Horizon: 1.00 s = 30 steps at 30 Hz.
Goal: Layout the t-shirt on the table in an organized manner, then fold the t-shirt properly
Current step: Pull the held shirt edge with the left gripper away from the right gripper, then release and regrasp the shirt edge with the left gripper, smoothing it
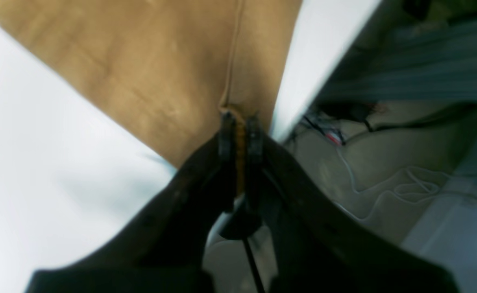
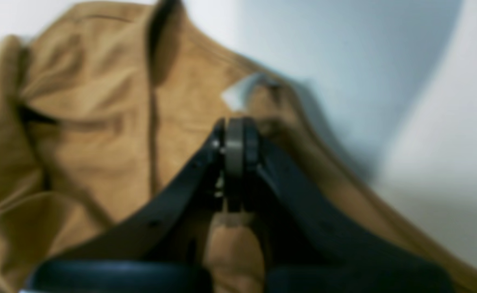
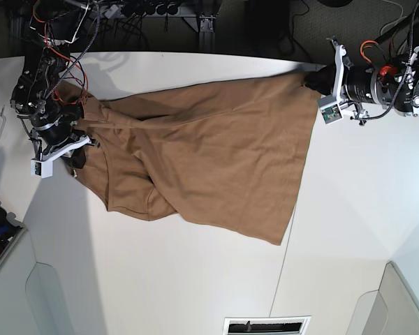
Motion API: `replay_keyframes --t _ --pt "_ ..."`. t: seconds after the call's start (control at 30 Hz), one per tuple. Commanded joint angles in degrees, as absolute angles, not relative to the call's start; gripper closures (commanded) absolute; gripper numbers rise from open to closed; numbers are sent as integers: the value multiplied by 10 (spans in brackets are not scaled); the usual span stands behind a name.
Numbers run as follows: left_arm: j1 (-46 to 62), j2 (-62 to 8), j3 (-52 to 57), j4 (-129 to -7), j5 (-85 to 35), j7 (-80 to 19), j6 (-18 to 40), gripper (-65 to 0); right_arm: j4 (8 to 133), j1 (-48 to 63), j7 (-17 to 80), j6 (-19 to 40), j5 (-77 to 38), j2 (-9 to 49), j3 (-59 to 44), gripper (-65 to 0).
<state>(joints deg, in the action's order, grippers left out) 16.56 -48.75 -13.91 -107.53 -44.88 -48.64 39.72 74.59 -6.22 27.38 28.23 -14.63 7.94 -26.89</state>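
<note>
The tan-brown t-shirt (image 3: pixel 209 160) lies across the white table (image 3: pixel 349 209), flat at its right part and bunched in folds at its left. My left gripper (image 3: pixel 314 80) is at the shirt's far right corner. In the left wrist view it (image 1: pixel 240 122) is shut, with a strip of the t-shirt (image 1: pixel 149 69) pinched between the fingers. My right gripper (image 3: pixel 79 155) is at the crumpled left end. In the right wrist view it (image 2: pixel 234 126) is shut on the t-shirt (image 2: pixel 92 122), close to a small white tag (image 2: pixel 238 93). The fabric rises toward its fingertips.
A thin dark seam (image 3: pixel 286 258) crosses the table. The table edge (image 1: pixel 327 65) runs just behind the left gripper, with cables on the floor (image 1: pixel 384 191) beyond it. Wires and frame parts (image 3: pixel 126 10) line the back. A vent (image 3: pixel 265 326) sits at the front edge.
</note>
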Motion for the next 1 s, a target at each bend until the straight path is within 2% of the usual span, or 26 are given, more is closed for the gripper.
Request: replay_keyframes --t 0.0,0.47,0.63,0.83,0.9,0.97 --pt "171 -499 -134 -1083 -456 -481 400 0 754 -72 254 282 -148 90 -270 0" --pt "201 -499 -134 -1083 -456 -483 400 0 732 -72 254 261 -140 178 -284 0" --pt "200 -499 -134 -1112 -478 -484 400 0 716 -71 255 286 -198 184 -307 0" --pt "200 -499 -134 -1215 -503 -528 400 -251 730 -71 262 320 -307 180 -334 0" --pt "201 -499 -134 -1238 -525 -535 400 -287 737 -71 266 324 -322 177 -335 0" --pt "202 -499 -134 -1250 -543 -541 400 -288 738 -71 266 331 -340 171 -335 0"
